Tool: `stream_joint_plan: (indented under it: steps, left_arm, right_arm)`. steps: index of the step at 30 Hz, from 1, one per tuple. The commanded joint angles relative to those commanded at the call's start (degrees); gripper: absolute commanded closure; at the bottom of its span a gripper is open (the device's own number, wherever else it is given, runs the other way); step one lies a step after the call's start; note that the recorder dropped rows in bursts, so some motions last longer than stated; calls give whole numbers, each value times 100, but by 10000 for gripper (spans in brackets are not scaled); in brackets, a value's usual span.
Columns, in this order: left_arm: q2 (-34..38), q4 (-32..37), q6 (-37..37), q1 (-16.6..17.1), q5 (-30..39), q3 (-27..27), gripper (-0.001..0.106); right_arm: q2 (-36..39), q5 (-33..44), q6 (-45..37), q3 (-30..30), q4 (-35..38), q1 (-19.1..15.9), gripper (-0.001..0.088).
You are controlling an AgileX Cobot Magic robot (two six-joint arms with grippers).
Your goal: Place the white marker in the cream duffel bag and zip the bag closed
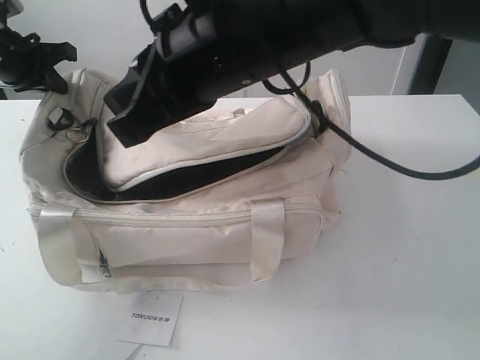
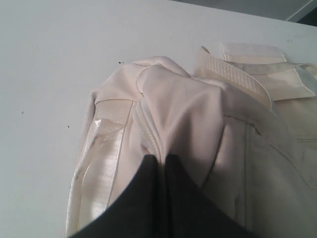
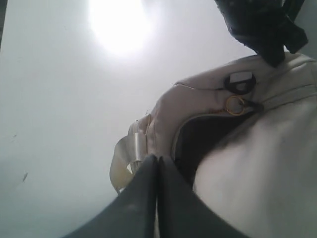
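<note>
Cream duffel bag (image 1: 187, 240) sits upright across the white table (image 1: 405, 262). Its curved top flap (image 1: 225, 139) is unzipped along the front, and you can see black lining (image 1: 172, 180) in the gap. Where the white marker lies, you cannot tell from these views.

Your right gripper (image 1: 124, 129) reaches across the bag from the right and hangs over the left end of the opening, just above the flap. In its wrist view the fingers (image 3: 148, 198) are pressed together, with nothing visible between them. The gold ring (image 3: 235, 105) and black ring (image 3: 240, 82) sit beyond them at the bag's end.

Your left gripper (image 1: 51, 75) is at the bag's far left end, touching it. In its wrist view the fingers (image 2: 143, 198) are closed on a raised fold of the cream fabric.

The right arm and its black cable (image 1: 390, 161) cover much of the flap and the back of the bag. A white paper card (image 1: 152, 319) lies on the table just in front of the bag, below the shiny strap handle (image 1: 268, 229).
</note>
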Motion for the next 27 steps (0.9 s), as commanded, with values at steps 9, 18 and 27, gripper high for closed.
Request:
stream_joint_plan:
  steps: [9, 18, 27]
  left_arm:
    - [0, 0, 0, 0, 12, 0, 1046]
    - [0, 0, -11, 0, 54, 0, 1046]
    - [0, 0, -11, 0, 69, 0, 1046]
  right_arm:
    - [998, 66, 89, -1129, -136, 81, 868]
    - [1928, -212, 116, -2022, -811, 328, 848]
    - [2497, -682, 54, -2174, -1387, 483, 393]
